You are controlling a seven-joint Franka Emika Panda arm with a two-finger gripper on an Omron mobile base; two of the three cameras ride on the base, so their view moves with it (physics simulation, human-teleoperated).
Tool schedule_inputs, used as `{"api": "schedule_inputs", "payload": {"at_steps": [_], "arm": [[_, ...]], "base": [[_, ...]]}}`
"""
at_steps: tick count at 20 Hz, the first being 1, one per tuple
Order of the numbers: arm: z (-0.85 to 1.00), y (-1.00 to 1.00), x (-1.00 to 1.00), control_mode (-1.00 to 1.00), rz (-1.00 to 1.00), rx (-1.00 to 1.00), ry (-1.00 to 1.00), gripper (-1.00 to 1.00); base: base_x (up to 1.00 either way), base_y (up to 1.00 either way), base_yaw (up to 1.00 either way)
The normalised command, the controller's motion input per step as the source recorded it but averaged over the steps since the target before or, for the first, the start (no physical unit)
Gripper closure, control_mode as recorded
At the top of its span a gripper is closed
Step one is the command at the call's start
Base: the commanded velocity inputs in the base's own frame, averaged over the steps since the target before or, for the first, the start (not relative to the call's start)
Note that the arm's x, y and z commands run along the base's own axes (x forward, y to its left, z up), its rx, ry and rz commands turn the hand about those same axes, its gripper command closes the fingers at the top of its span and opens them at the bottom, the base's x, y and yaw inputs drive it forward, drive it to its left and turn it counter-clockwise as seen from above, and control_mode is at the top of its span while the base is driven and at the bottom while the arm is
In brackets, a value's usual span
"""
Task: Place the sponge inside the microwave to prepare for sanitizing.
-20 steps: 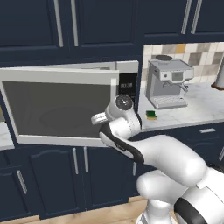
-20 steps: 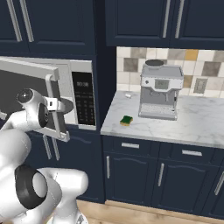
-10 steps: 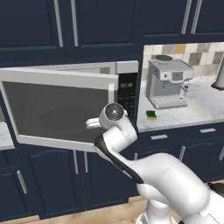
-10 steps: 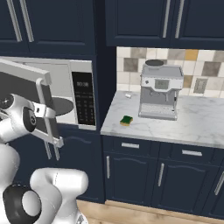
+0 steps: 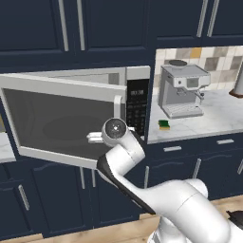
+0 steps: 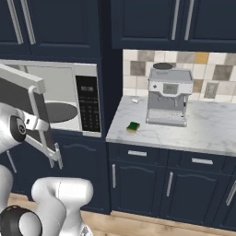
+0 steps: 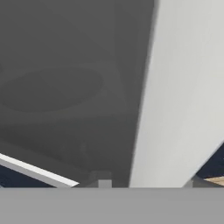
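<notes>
One sponge (image 5: 164,125), one microwave (image 5: 85,114)

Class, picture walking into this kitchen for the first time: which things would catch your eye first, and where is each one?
The microwave door stands out first, swung partly open at the left with the white robot arm up against its handle side. Next comes the silver coffee machine on the marble counter against the tiled wall. A small green and yellow sponge lies on the counter in front of it, nearer the microwave.
</notes>
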Motion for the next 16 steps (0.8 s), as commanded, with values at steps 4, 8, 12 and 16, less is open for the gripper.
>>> {"api": "schedule_inputs", "payload": {"at_steps": [4,8,12,16], "arm": [[0.0,0.42,-0.32,-1.0,-0.02,0.1,0.0,1.0],[0.0,0.42,-0.26,-1.0,0.0,0.1,0.0,1.0],[0.0,0.45,-0.25,-1.0,0.0,0.09,0.0,1.0],[0.0,0.36,-0.06,-1.0,0.0,0.13,0.0,1.0]], "base": [[0.0,0.0,0.0],[0.0,0.0,0.0],[0.0,0.0,0.0],[0.0,0.0,0.0]]}}
